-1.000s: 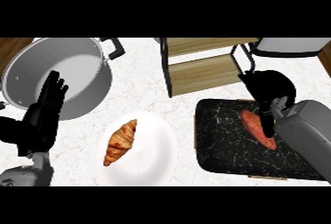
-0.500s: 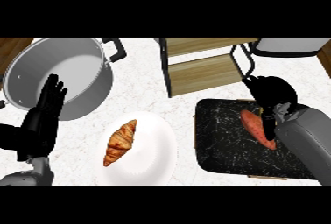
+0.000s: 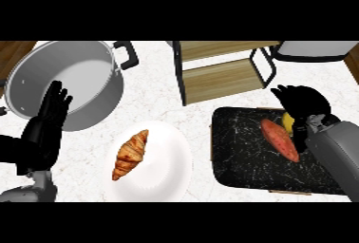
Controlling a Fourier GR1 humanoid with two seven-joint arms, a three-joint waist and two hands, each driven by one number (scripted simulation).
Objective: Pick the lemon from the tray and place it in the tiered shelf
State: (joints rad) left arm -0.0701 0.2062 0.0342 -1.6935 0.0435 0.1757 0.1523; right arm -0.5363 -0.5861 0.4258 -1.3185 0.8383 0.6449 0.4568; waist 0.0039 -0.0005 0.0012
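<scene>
The lemon lies at the far right of the black tray; only a yellow sliver of it shows beside my right hand. That hand hangs over it with the fingers bent downward, and I see them closed on nothing. The wooden tiered shelf with its black frame stands just beyond the tray, left of this hand. My left hand rests open at the left edge, fingers up, in front of the pot.
A reddish sweet potato lies on the tray next to the lemon. A white plate with a croissant sits left of the tray. A large steel pot stands at the back left, a grey vessel at the back right.
My right hand has shifted a little right and toward me, coming over the lemon on the tray. The left hand has barely moved.
</scene>
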